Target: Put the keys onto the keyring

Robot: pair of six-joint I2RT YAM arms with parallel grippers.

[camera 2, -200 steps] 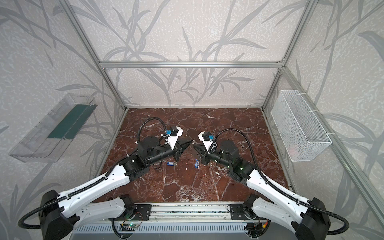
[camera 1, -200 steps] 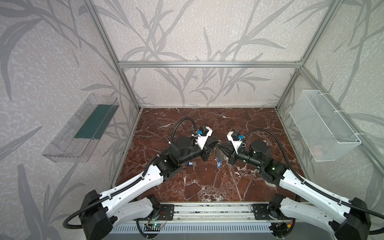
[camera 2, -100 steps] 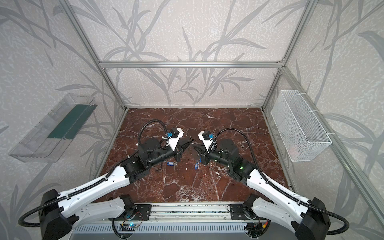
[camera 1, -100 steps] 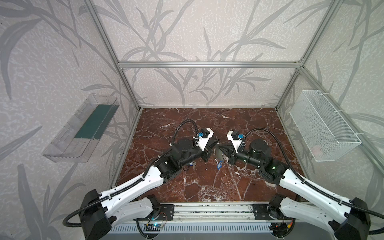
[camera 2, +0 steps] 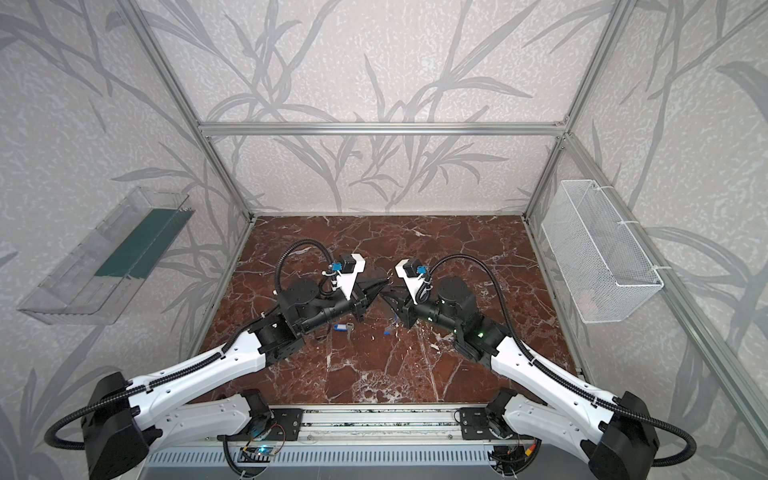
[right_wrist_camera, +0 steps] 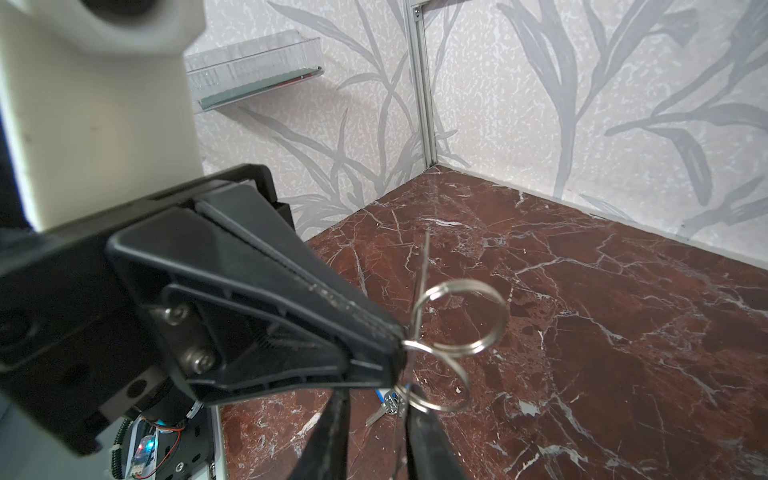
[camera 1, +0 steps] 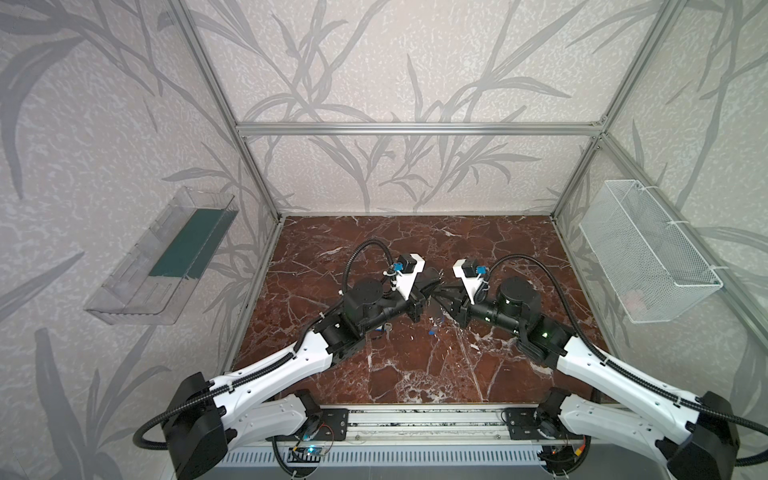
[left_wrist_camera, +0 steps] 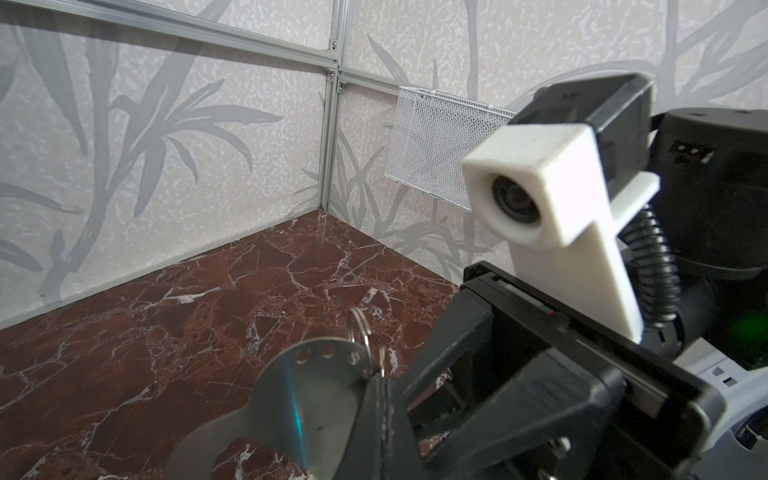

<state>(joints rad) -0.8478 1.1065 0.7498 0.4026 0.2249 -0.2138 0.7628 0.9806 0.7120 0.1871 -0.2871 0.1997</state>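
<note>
So the left end effector [right_wrist_camera: 397,347] is clamped shut on the keyring [left_wrist_camera: 299,399]. It pinches that flat grey plate by the corner next to its row of small holes and holds it up off the counter [camera 2: 415,374], roughly mid-scene. The right end effector [right_wrist_camera: 380,392] sits nose to nose with it from the right. Its fingers stand a little apart and I don't see anything pinched between them, so I'd call it loose rather than gripping. Right at the left tips there are two split rings [right_wrist_camera: 461,316] looped together. In the left wrist view one of them looks threaded through the end hole of the plate, while the holes next to it are bare. I honestly can't tell if anything hangs off those rings, the bit below the tips is too cluttered. Going outward, one of the keys [camera 2: 343,328] lies on the counter just on the near side of the end effectors. It's under the left wrist, and there's another blue-tagged key [camera 2: 388,330] hanging under the right one. My read is that this is early-to-middle. One ring seems to be on, at least one key is down on the counter unthreaded, and most holes are empty, so the bulk of the threading is left to do.
</note>
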